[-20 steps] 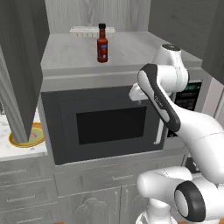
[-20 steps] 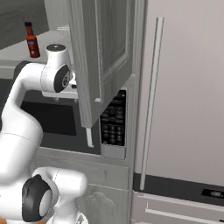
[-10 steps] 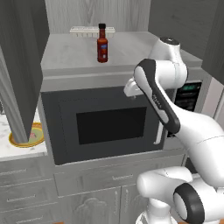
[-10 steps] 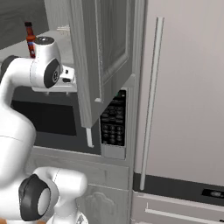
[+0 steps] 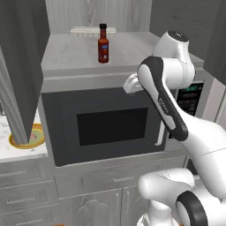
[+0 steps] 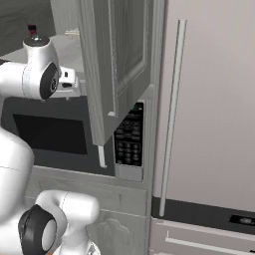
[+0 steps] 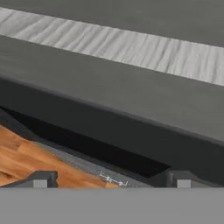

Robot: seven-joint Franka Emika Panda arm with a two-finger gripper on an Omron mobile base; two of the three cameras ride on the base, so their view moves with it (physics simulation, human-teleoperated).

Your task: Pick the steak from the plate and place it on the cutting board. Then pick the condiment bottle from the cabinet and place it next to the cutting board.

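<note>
From my remote seat, nearest thing in the left base view is the arm [image 5: 165, 106], bent up in front of the microwave [image 5: 103, 126] with its wrist level with the top edge of the microwave. In the hand view the gripper [image 7: 111, 178] has its two dark tips far apart at the bottom corners, so the fingers are spread wide with nothing between them. Past them I'm looking across the dark top of the microwave, with a strip of orange-brown wood floor low on the left (the camera is rolled, so don't trust up and down there).

Off to the left on the white counter, the plate [image 5: 27, 137] peeks out from behind a grey cabinet side; there might be something pinkish on it, but it's too small to call.

Further back, the bottle [image 5: 103, 44] stands upright on the light grey shelf [image 5: 66, 55] above the microwave, well apart from the hand. In the right base view its black cap pokes up behind the arm's joint, next to the open cabinet door [image 6: 117, 64].
</note>
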